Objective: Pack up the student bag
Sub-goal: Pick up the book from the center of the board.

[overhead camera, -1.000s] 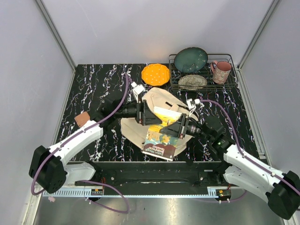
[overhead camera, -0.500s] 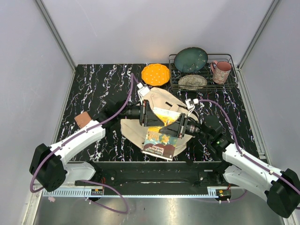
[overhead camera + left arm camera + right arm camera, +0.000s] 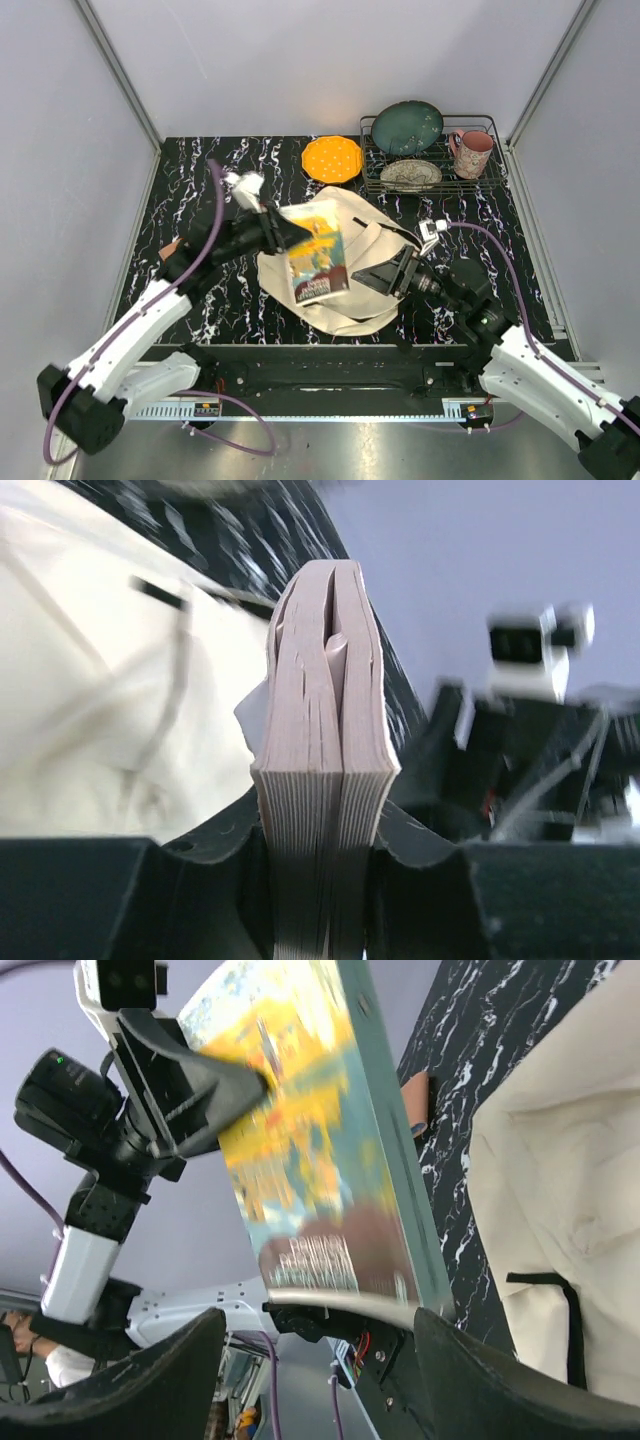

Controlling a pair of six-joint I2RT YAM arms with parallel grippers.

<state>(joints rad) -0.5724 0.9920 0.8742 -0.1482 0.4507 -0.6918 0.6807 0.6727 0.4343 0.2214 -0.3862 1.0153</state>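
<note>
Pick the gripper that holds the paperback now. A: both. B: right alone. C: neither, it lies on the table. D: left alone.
D: the left gripper is clamped on the paperback, held above the student bag, while the right gripper stands open and grips nothing.

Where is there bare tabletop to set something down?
Free: the back-left corner of the black marble table, left of the orange dotted plate. Crowded: the centre, with the cream fabric backpack, and the back-right, with the wire dish rack.
</note>
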